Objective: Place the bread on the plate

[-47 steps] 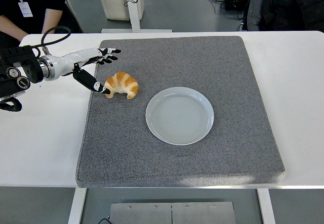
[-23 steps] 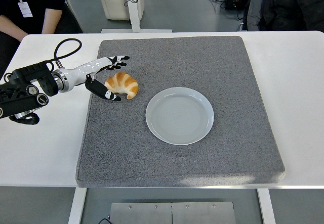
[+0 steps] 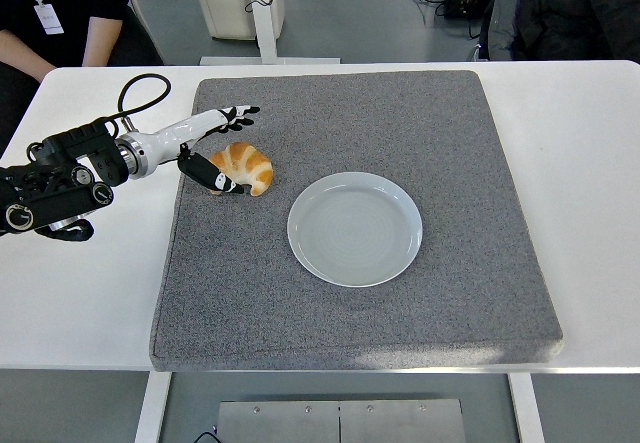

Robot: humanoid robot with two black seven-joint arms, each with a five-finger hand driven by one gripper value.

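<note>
A golden croissant [image 3: 243,166] lies on the grey mat [image 3: 360,213], left of a round white plate [image 3: 355,228]. My left hand [image 3: 222,148] reaches in from the left and brackets the croissant's left end. Its fingers [image 3: 240,114] stretch over the far side and its thumb [image 3: 215,177] lies against the near side. The hand is spread and has not closed on the bread. The plate holds nothing. The right arm is out of view.
The mat covers most of the white table [image 3: 90,273]. A person in dark clothes [image 3: 60,13] sits at the far left, another [image 3: 570,8] at the far right. A white post [image 3: 262,8] stands behind the table.
My left arm has pushed further right over the mat. The hand has moved from beside the croissant's left end to around it, thumb now against its near side. The croissant has not moved.
</note>
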